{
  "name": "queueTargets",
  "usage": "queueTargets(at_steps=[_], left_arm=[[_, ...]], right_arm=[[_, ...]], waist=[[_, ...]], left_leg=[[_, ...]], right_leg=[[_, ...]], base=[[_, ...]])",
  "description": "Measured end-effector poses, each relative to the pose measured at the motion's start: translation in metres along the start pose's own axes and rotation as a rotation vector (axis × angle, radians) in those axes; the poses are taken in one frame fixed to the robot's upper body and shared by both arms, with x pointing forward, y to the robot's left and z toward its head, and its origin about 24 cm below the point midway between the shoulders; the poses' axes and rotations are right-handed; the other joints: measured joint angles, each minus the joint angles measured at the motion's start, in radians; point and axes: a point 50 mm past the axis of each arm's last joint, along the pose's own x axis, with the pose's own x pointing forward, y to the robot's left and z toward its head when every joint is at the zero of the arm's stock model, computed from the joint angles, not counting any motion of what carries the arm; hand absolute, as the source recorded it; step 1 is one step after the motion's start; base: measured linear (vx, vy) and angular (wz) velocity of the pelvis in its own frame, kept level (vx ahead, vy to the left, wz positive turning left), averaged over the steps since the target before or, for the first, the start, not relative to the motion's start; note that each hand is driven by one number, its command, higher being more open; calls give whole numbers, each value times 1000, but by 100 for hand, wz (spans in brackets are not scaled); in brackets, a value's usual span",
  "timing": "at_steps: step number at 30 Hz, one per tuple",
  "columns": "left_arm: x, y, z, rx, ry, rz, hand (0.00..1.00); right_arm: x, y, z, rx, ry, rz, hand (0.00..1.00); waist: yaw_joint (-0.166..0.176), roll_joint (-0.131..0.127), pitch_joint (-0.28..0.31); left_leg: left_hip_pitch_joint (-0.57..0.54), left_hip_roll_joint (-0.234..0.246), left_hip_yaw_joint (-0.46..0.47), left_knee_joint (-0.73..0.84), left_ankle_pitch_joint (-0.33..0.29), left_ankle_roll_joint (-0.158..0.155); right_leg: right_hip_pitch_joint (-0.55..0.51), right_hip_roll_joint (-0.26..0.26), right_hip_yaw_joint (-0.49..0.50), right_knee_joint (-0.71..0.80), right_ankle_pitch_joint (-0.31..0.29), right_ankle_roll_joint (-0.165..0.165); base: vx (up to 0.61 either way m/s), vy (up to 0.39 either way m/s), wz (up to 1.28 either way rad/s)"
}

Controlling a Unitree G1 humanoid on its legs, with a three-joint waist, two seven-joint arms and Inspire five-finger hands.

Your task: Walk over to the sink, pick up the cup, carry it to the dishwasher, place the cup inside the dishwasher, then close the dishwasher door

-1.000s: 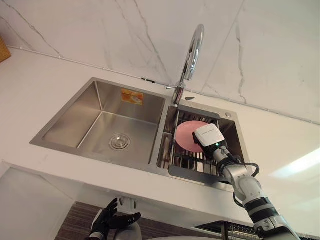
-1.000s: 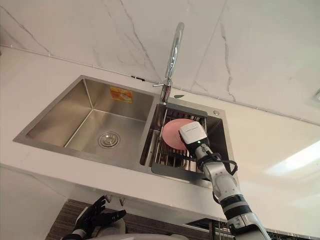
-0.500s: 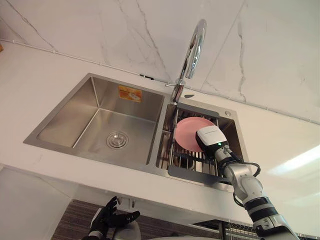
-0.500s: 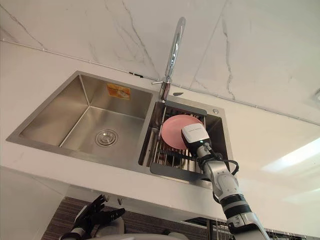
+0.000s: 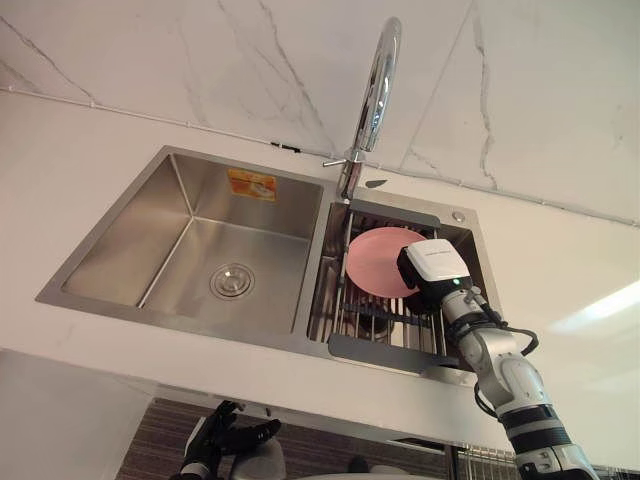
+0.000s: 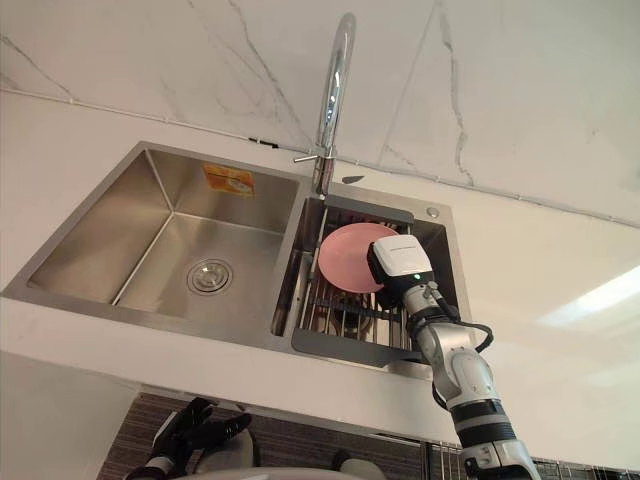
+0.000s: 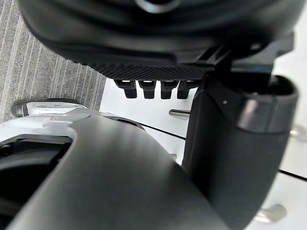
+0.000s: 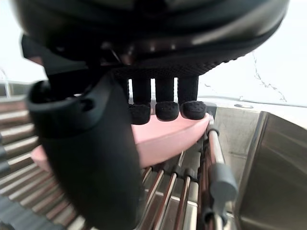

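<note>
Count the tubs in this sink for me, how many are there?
2. The left basin has a round drain in its floor. The right basin holds a wire rack with a pink plate. None seem hidden.

Pink dish (image 5: 376,262), perhaps plate, leaning in rack (image 5: 372,322)

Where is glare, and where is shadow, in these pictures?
Left eye view: a bright patch glares on the counter right of the sink; the faucet carries highlights. Right wrist view: the right hand stands dark against a bright wall.
</note>
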Motion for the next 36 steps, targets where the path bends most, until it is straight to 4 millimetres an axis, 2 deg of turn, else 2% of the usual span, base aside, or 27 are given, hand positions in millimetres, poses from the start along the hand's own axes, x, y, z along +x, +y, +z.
queueTargets(at_steps=[5,8,9,20,28,36], left_arm=[[-2,-2,-7,-11,19,6,100],[-2,-2,-7,-11,21,7,100],[-2,-2,-8,-11,24,8,100],[-6,-1,-15,-14,44,15,100],[-7,-1,-19,-15,61,15,100],[-7,-1,-19,-14,62,15,100]], right_arm=[[-5,-9,7,40,-49,-59,0],[-7,-13,5,54,-42,-75,0],[-9,-14,3,59,-38,-81,100],[-14,-11,0,47,-48,-19,100],[-16,-13,-5,13,-55,5,100],[-16,-16,1,-3,-110,-9,100]], waist=[[-18,20,-12],[-20,20,-12],[-21,20,-12],[-41,22,-24],[-50,25,-37],[-50,23,-38]], left_leg=[[12,-1,3,-14,3,-2],[22,-5,4,-35,14,-4],[28,-8,5,-49,21,-7],[54,-18,12,-135,73,-18],[68,-30,16,-161,89,-8],[72,-33,18,-166,92,-7]], right_leg=[[5,0,2,0,0,0],[5,-3,2,0,1,0],[5,-4,2,0,1,0],[-13,-8,6,-1,6,-4],[-13,-17,8,-4,6,-4],[-12,-18,9,-8,6,-4]], base=[[0,0,0],[0,0,0],[0,0,0],[-12,-10,-1],[0,0,0],[0,0,0]])
